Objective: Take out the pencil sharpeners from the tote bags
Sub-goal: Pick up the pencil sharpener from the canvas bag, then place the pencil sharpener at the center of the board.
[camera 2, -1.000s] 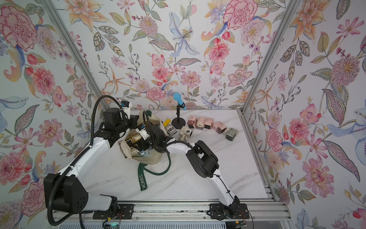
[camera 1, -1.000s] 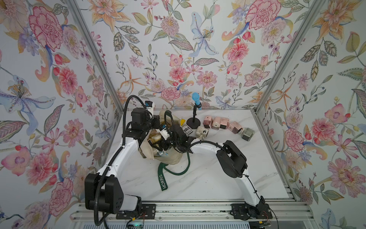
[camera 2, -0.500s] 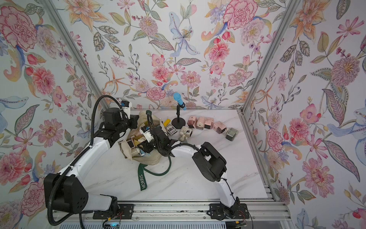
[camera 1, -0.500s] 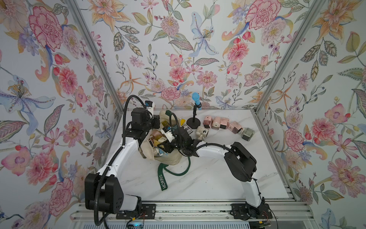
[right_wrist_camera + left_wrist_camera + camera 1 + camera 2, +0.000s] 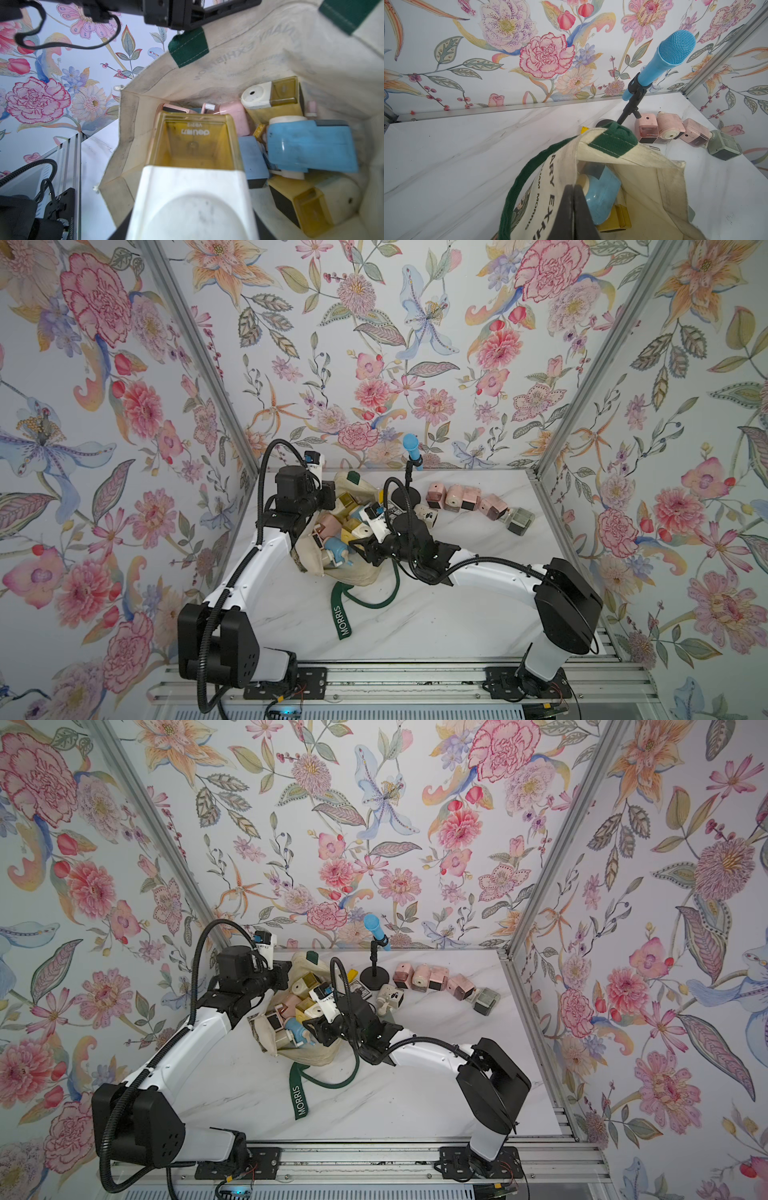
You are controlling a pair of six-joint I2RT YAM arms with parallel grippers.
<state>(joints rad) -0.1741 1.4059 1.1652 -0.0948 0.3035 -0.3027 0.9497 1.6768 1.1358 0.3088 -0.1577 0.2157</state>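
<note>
Pencil sharpeners (image 5: 311, 145) crowd the tote bag (image 5: 353, 576); right tool (image 5: 360, 549) grasps a cream-yellow sharpener (image 5: 193, 166), left tool (image 5: 573, 199) clenched on the rim, microphone stand (image 5: 409, 479) close behind.

We see a cream tote bag (image 5: 357, 574), dark green handles (image 5: 344, 614); a cream, amber-drawered pencil sharpener (image 5: 193, 187); pink sharpeners (image 5: 455, 497); blue microphone (image 5: 411, 448); white marbled counter (image 5: 457, 614); floral wallpaper (image 5: 374, 344).

Bare tabletop (image 5: 436, 614) up front; microphone stand (image 5: 408, 479) behind tote bag (image 5: 357, 572)

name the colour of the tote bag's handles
Dark green; the handles show best in the left wrist view.
</note>
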